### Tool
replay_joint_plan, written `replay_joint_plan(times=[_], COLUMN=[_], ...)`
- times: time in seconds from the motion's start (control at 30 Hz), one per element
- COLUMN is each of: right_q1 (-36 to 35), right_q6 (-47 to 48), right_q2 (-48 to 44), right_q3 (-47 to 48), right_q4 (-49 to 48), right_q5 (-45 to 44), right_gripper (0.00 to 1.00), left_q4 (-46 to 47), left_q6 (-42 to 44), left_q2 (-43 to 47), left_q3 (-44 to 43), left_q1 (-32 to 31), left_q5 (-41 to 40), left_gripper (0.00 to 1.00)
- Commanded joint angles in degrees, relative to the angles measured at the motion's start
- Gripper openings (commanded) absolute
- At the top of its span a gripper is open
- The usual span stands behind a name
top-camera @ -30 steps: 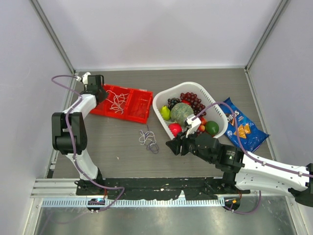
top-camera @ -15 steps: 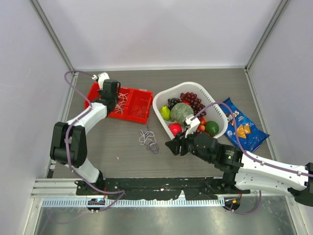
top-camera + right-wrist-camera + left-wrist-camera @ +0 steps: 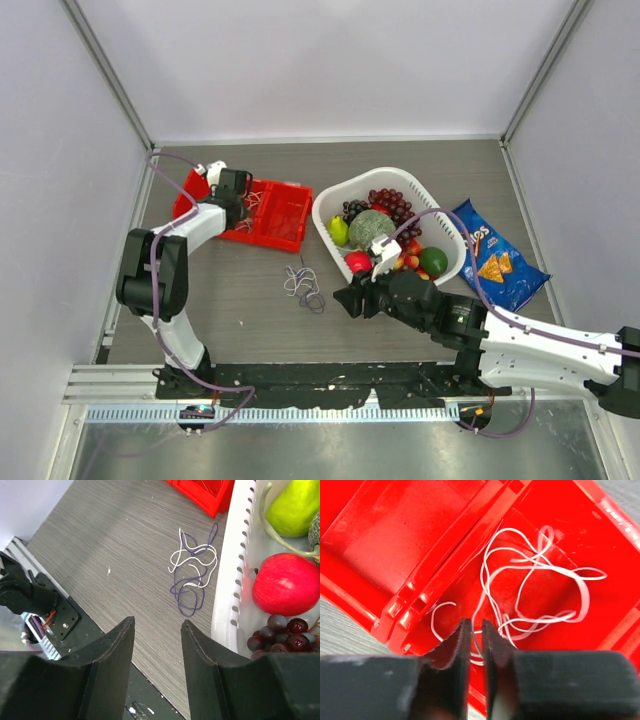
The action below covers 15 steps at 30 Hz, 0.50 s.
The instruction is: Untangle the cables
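A tangle of white and purple cables point(image 3: 303, 283) lies on the table between the red tray point(image 3: 285, 215) and the white basket point(image 3: 322, 215); it also shows in the right wrist view point(image 3: 192, 572). A loose white cable point(image 3: 540, 575) lies in the red tray point(image 3: 395, 540), seen from above point(image 3: 255, 200). My left gripper point(image 3: 238, 195) is low in the tray, its jaws almost closed point(image 3: 475, 622) with a thin white strand between them. My right gripper point(image 3: 345, 300) is open and empty point(image 3: 157, 622), hovering just right of the table tangle.
The white basket point(image 3: 235, 580) holds a red apple point(image 3: 282, 582), a pear point(image 3: 295, 505), grapes and other fruit. A blue chips bag point(image 3: 490, 255) lies at the right. The black rail point(image 3: 55, 615) runs along the near table edge.
My left gripper has moved right from the tray's left end to the white cable in it. My right gripper has shifted slightly left toward the table tangle.
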<state>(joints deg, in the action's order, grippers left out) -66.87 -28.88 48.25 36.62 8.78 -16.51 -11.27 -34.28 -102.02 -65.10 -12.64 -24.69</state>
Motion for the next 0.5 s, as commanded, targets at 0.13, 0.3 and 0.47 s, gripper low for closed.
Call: replay_joint_plan(times=[0.13,0.3,0.47], right_q1=[-0.71,-1.59,-1.51], right_q6=[2.25,3.22,4.63], right_q2=[14.31,23.19,34.17], right_q3=[5.38,9.95,17.69], right_q4=[-4.54,-6.93,-2.98], right_q5=[2.62,3.77,0.1], right_gripper=[0.48,0.48,0.49], left_q4=[-5.43,-8.24,-3.88], left_q6=[-10.62,-13.0,-13.79], left_q2=[17.01,29.04,41.27], left_q3=[3.65,10.15,22.53], left_q1=[-0.01,-0.01,-0.1], left_q5=[0.42,5.43,23.22], left_gripper=[0.57,0.71,0.7])
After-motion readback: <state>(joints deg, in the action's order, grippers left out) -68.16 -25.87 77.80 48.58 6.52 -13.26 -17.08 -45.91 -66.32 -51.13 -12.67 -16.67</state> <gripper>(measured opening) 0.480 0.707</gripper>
